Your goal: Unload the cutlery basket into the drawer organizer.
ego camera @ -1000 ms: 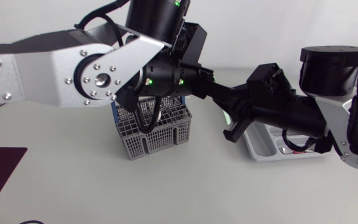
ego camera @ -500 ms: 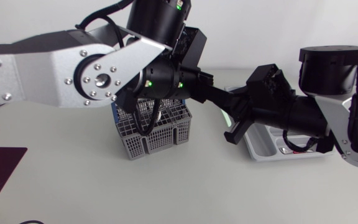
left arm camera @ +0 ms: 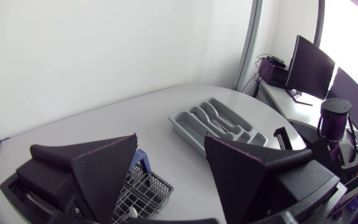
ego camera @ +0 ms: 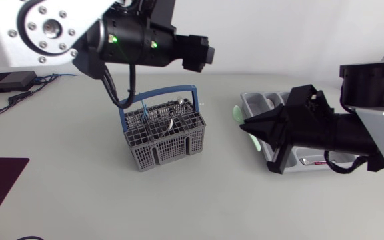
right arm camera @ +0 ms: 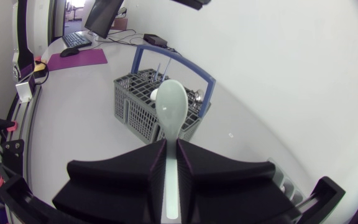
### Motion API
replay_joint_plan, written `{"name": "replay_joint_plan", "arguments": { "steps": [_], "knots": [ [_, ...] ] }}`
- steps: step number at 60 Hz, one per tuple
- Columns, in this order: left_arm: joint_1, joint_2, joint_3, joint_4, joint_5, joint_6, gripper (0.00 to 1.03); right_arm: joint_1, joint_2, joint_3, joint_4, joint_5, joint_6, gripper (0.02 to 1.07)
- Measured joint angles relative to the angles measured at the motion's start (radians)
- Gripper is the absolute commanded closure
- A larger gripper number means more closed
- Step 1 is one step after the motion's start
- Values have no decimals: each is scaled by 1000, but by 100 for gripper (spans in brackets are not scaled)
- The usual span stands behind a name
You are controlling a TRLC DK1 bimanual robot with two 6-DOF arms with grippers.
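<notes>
Your right pincer point(right arm camera: 171, 148) now grips pale spoon point(right arm camera: 170, 102), pulled back, basket point(right arm camera: 135, 109) ahead; left pincer point(left arm camera: 169, 146) wide, lifted off. Organizer point(left arm camera: 185, 122) next.

The right arm point(ego camera: 325, 130) blankets most of the drawer organizer point(ego camera: 255, 101). Of the pale green spoon point(ego camera: 236, 113) the bowl peeks out on one side of the right gripper point(right arm camera: 171, 144), the handle's end on the other. The pieces in the cutlery basket point(ego camera: 165, 143) include a metal spoon and a white spoon.
</notes>
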Motion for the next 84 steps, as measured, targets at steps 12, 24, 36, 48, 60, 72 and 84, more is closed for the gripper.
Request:
{"name": "replay_joint_plan", "arguments": {
  "steps": [12,24,36,48,60,72,84],
  "knots": [
    [50,-17,2,-58,0,35,16,-197,-5,-3,-167,-140,-214,100],
    [67,-17,-49,-72,-3,76,16,-397,66,7,-356,-213,-529,100],
    [61,-16,-107,-82,-24,87,16,-559,238,94,-481,-232,-823,101],
    [47,-11,-143,-83,-46,98,16,-666,389,213,-541,-219,-1041,101],
    [37,5,-170,-83,-54,98,16,-732,538,288,-549,-134,-1201,101],
    [26,36,-181,-83,-73,98,16,-755,630,274,-428,-1,-1330,101],
    [-2,60,-181,-83,-108,98,16,-755,663,217,-268,114,-1399,101]
  ]
}}
